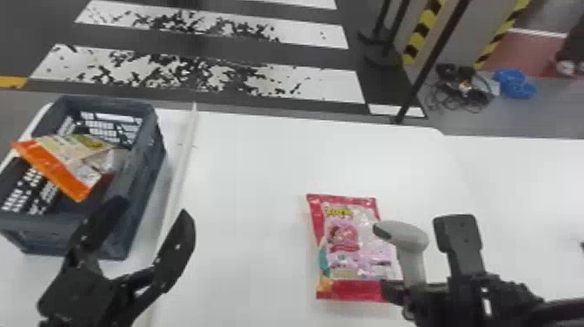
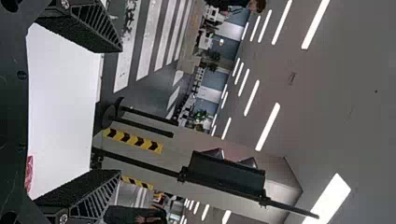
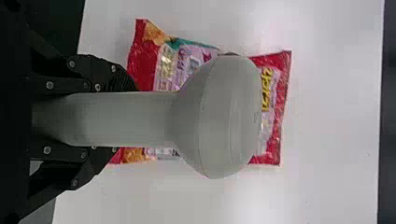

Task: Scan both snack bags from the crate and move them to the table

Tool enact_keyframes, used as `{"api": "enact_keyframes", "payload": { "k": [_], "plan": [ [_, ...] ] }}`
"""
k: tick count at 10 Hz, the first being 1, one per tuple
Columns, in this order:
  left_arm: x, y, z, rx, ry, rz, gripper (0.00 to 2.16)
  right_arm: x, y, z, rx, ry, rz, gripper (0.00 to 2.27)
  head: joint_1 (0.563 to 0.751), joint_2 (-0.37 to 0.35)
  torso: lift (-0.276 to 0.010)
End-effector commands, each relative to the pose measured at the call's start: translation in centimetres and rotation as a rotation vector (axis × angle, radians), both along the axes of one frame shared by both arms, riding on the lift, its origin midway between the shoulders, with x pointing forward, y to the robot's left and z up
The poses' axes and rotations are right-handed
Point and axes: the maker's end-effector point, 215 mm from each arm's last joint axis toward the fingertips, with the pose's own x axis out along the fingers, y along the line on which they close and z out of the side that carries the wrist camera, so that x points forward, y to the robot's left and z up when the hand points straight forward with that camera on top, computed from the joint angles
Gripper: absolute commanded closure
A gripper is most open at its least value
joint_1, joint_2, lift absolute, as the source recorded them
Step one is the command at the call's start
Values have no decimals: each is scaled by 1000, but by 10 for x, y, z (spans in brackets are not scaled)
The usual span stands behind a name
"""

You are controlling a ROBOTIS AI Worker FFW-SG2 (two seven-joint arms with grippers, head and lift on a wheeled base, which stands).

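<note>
The right gripper (image 3: 114, 116) clasps the scanner (image 3: 212, 116) above the red bag (image 1: 347, 243), probably to scan it; the left gripper (image 1: 151, 208), spread wide, hangs near the left-hand crate (image 1: 145, 174).

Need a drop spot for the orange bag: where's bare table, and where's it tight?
Bare: between the pale strip and the red bag; also behind that bag, to the table's far edge. Tight: the crate, with the orange bag in it and the left gripper by its near corner; also the red bag's right side, under the scanner.
</note>
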Motion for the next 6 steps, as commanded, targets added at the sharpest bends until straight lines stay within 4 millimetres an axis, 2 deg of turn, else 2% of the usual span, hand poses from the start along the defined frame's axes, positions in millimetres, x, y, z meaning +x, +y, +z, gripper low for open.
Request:
{"api": "enact_keyframes", "payload": {
  "k": [1,2,4,6],
  "plan": [
    [-1,2,-1,4,3,2,70,13,-50,6,-18,-7,-57,2246,695,-224,-87],
    [-2,1,-2,8,5,1,70,21,-76,-2,-31,11,-86,2246,695,-280,-87],
    [-2,3,-4,13,10,11,70,32,-115,-27,-26,81,-131,2246,695,-350,-87],
    [-3,5,-6,29,13,17,70,25,-143,-71,49,203,-210,2246,695,-350,-87]
  ]
}}
